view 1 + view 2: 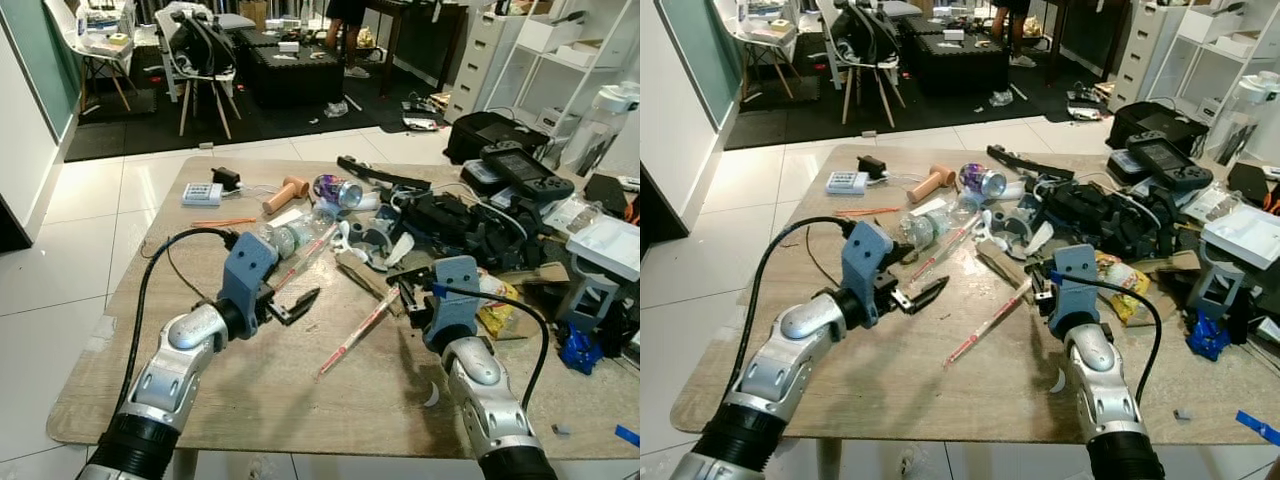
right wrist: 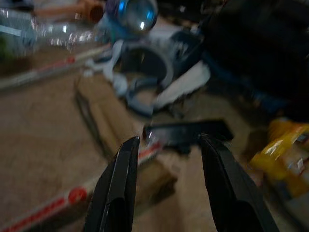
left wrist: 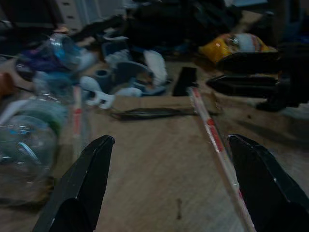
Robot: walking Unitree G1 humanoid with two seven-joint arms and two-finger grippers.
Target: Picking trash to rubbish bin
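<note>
Both sets of fingers are held apart with nothing gripped: the left gripper spread wide, the right gripper parted less. Between them on the worktop a long red-and-white straw wrapper is laid out diagonally. It's probably light and flimsy, so it's best pinched mid-length. A crushed clear bottle is seen beyond.

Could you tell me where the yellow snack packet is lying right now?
The yellow snack packet lies on the table's right side, just beyond the right gripper.
</note>
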